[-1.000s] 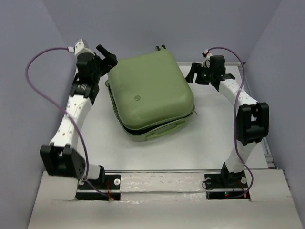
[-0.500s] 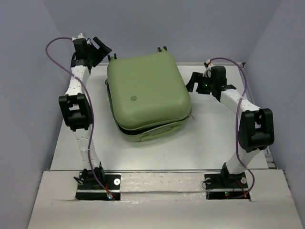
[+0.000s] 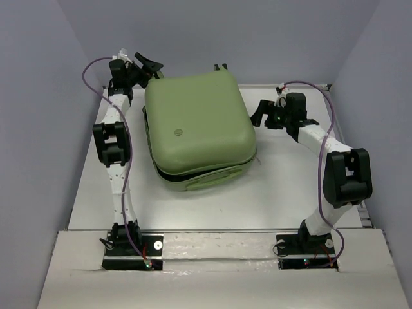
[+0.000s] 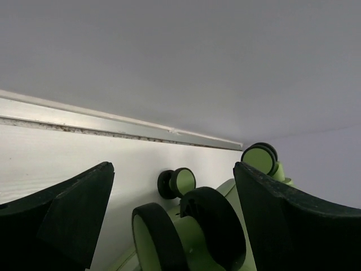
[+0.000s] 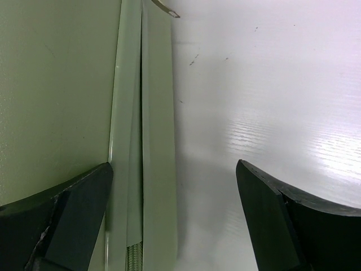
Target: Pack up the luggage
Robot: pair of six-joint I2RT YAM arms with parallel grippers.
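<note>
Right gripper (image 3: 262, 111) and left gripper (image 3: 147, 64): both spread wide, holding nothing.
Your luggage (image 3: 196, 125) lies flat on the table (image 3: 290, 187), towards the far edge. Its lid is down, with a dark slit along the near side, so you cannot see what is inside. A round logo (image 3: 179, 133) marks the shell. Your right gripper sits just beside the case's right side, its fingers (image 5: 56, 220) framing the rim seam and bare worktop. Farther back, your left gripper is at the far left corner, with the green-and-black caster wheels (image 4: 183, 182) seen between its fingers.
</note>
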